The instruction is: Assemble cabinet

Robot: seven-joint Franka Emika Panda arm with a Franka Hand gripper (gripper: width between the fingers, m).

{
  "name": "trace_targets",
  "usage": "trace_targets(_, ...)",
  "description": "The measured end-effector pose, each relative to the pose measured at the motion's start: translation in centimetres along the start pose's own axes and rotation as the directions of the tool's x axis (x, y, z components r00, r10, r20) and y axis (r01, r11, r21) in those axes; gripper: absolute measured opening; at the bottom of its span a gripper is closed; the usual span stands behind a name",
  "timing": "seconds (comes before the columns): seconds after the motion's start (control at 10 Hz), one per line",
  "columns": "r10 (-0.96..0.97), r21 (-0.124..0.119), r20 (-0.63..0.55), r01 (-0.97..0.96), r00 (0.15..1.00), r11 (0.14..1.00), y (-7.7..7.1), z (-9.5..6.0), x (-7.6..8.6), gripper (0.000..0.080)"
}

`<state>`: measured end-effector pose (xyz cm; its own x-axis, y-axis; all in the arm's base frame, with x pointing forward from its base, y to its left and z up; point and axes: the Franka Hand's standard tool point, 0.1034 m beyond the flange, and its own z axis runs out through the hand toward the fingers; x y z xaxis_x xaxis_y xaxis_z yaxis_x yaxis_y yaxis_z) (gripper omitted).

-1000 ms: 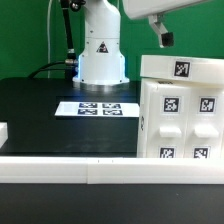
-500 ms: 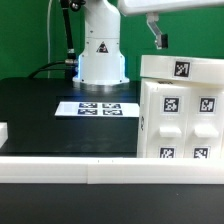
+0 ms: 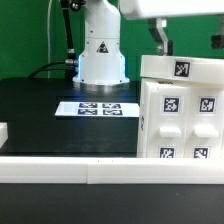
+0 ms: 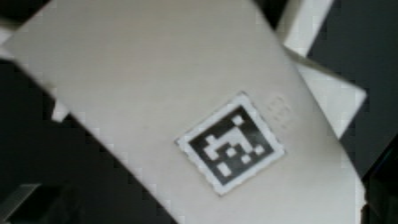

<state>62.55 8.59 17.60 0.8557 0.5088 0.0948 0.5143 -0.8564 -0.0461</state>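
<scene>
The cabinet [image 3: 182, 110] stands at about three o'clock in the exterior view, resting on the black worktop [image 3: 40, 115], its front face set with small tagged panels and its top carrying one square tag. In the wrist view that top fills the picture as a tilted white slab [image 4: 160, 110] with the tag near its middle. Directly above it, toward one o'clock, hangs the gripper [image 3: 190, 42], spread wide and empty, one dark finger [image 3: 161, 36] showing clear of the top edge.

Judging by this, the step in hand is a descent to grasp the cabinet's top. Done well, the fingers should straddle the top squarely, come down straight, and close only once both sides are flanked.

At nine o'clock from the cabinet lies the marker board [image 3: 97, 108], before the robot base [image 3: 101, 55].
</scene>
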Motion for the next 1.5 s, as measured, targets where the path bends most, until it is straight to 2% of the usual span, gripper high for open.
trace_targets(0.2, -0.135, -0.004, 0.015, 0.135, 0.991, 0.991, -0.7, 0.4, 0.0, 0.0797)
trace_targets(0.5, -0.354, -0.020, 0.037, 0.355, 0.935, 0.935, -0.5, 1.0, -0.3, 0.0797)
trace_targets(0.8, -0.346, -0.027, 0.036, 0.347, 0.937, 0.937, -0.6, 2.0, -0.8, 0.0797)
trace_targets(1.0, -0.337, -0.028, 0.035, 0.338, 0.941, 0.941, -0.5, 1.9, -0.8, 0.0551)
trace_targets(1.5, -0.231, -0.031, 0.032, 0.232, 0.972, 0.972, -0.4, 2.0, -0.9, 0.0555)
